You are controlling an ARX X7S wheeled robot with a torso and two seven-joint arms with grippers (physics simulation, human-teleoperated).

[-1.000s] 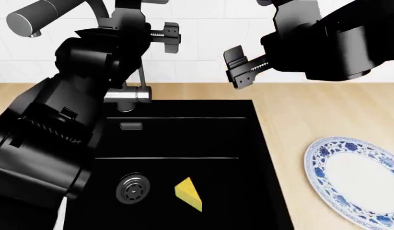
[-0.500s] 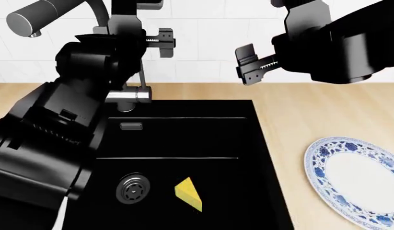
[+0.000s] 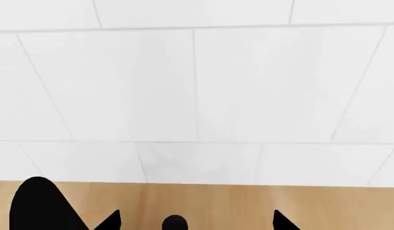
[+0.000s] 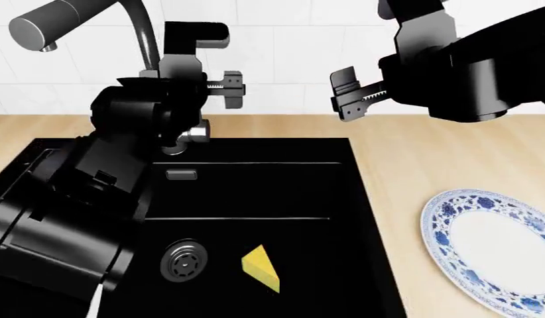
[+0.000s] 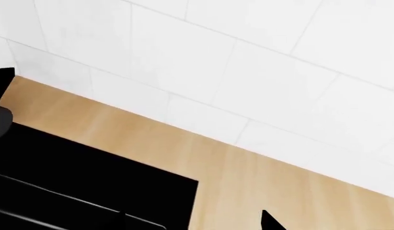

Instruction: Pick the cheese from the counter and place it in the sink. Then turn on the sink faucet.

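Cheese (image 4: 261,268) lies on the sink (image 4: 254,192) floor just beside the drain (image 4: 184,260) — well below both grippers, touching neither. Left gripper (image 4: 227,85) sits right by the faucet (image 4: 135,40) neck, above its side lever (image 4: 185,133); can't tell if the jaws are apart. Right gripper (image 4: 351,96) hangs over the counter (image 4: 431,159) at the sink's back corner — jaw state also unclear. Plate (image 4: 494,248) lies well off, below the right gripper.

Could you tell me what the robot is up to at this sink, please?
The cheese already lies in the black sink, beside the round drain, so the first step looks done. Both arms are raised over the back of the basin. The left pincer hangs next to the sink faucet, near its stem, holding nothing. The right pincer hovers empty too. No water is running yet.
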